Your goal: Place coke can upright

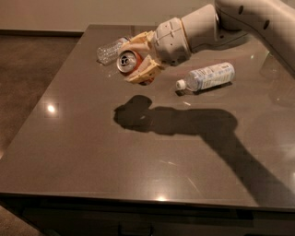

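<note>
Claw (132, 60) around cylindrical can (127, 61) above table (87, 152)

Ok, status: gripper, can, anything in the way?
Gripper shut on coke can, raised above table. Can on its side, silver end toward camera. Clear bottle lying behind, white-labelled bottle lying beside the arm.

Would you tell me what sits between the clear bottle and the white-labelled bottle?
In the camera view, the gripper, holding the coke can above the table, hangs between them.

You face plain indoor room, kind unclear: glossy dark table (92, 152), brown carpet (27, 73), pale wall (69, 14). Gripper (138, 59) above table, clasping coke can (128, 61).
</note>
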Controlling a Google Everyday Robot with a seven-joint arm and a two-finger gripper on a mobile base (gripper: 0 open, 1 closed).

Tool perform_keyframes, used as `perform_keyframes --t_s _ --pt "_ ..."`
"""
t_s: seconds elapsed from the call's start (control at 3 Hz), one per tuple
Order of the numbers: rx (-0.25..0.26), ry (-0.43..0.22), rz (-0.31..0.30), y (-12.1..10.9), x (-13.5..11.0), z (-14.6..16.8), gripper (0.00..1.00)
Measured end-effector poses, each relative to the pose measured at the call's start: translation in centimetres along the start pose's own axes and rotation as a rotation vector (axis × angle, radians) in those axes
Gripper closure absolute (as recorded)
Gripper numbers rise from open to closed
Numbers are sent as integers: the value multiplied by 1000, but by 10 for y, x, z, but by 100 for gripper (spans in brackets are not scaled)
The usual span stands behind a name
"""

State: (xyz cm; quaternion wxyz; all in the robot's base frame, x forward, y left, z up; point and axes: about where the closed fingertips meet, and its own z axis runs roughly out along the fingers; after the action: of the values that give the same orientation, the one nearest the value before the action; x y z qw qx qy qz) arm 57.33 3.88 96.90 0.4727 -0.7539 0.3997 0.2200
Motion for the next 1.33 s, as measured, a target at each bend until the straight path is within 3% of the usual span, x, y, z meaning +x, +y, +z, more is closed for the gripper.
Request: perform_keyframes --t_s 0.33,0.67,1.0,1.33 --pt "37 -21 118 -7 -7 -1 100" --pt "41 -17 120 -7 -7 0 100" --pt "90 28 151 -10 -8 9 100" --pt "170 114 212 -15 -20 31 100"
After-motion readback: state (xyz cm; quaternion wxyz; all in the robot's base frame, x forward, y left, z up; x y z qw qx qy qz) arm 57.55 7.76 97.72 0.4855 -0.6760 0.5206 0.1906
